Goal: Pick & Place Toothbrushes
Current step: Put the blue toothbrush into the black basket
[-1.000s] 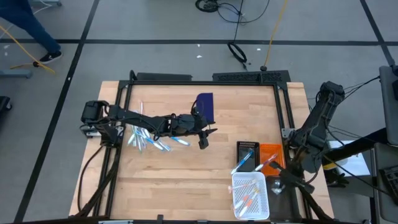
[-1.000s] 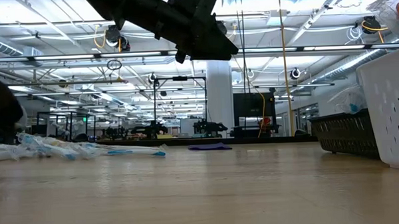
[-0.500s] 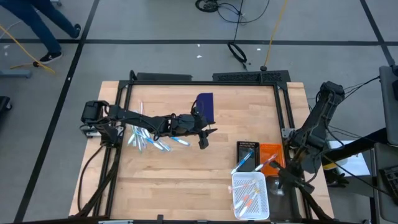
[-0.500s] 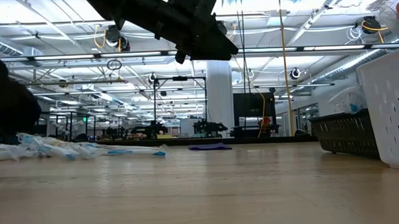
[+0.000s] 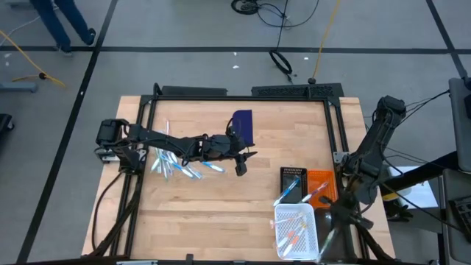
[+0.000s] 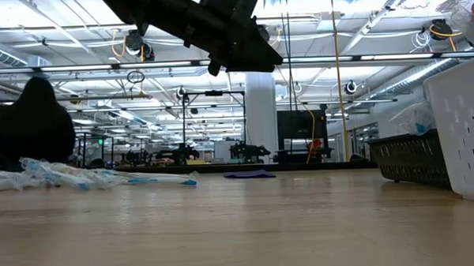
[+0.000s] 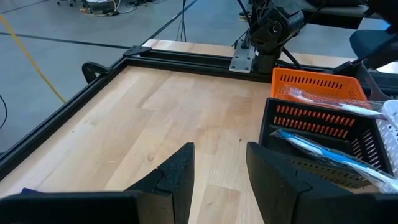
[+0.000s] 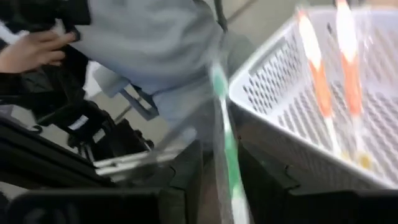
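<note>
R tool (image 8: 219,180) part-open round green toothbrush (image 8: 225,134) beside white basket (image 8: 292,106); L tool (image 7: 217,180) open, empty.

A: How is the scene lit?
B: Evenly and brightly from overhead; in the low view, rows of ceiling lights (image 6: 352,34) glare white, and the left arm (image 6: 194,24) reads as a dark silhouette against them.

A: Which areas lack sharpness?
B: The near table (image 6: 240,235) in the low view is soft. The right wrist view is smeared by motion: a green toothbrush (image 8: 227,143) and white basket (image 8: 292,106) streak.
</note>
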